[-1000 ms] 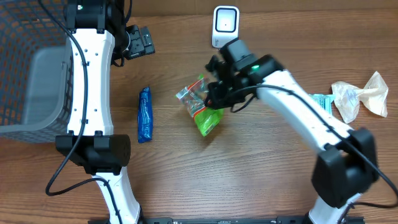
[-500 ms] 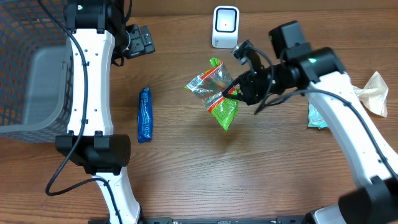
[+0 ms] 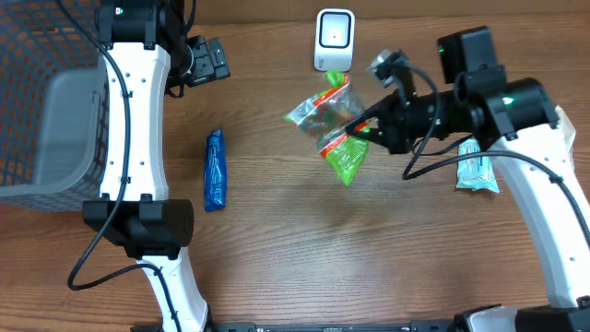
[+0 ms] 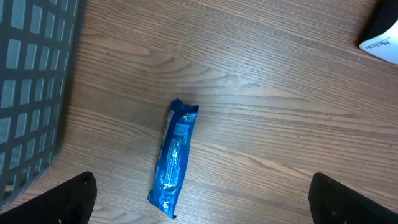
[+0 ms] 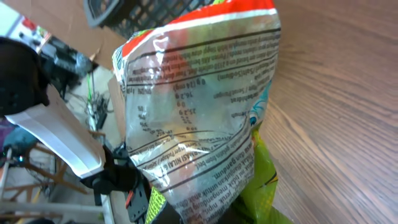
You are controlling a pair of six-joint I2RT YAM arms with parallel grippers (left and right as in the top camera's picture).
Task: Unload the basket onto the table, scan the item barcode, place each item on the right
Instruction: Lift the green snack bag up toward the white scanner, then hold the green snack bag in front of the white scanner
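Now the right gripper (image 3: pixel 358 127) is clamped tight on the snack bag (image 3: pixel 327 115), a clear and green pouch with a red band, and holds it in the air just in front of the white barcode scanner (image 3: pixel 334 37) at the far edge of the table (image 3: pixel 277 258). A second ago the same bag hung nearer the middle of the table, well short of the scanner. Over that second the arm has swung it outward and toward the back, so that the bag's upper corner now sits just beside the scanner's base. The pick-up looks done and the presenting step is in hand. In the right wrist view the bag's clear printed panel of small text fills the frame, but no barcode can be made out on it, and whether the code faces the scanner cannot be told. The bag probably needs a little more travel and perhaps a turn before a read is likely. The left gripper (image 3: pixel 207 63) has not moved, its fingers spread wide and empty above the blue packet (image 4: pixel 174 158) next to the wire basket (image 3: pixel 37 92). A pale blue packet (image 3: pixel 477 173) lies under the right arm.
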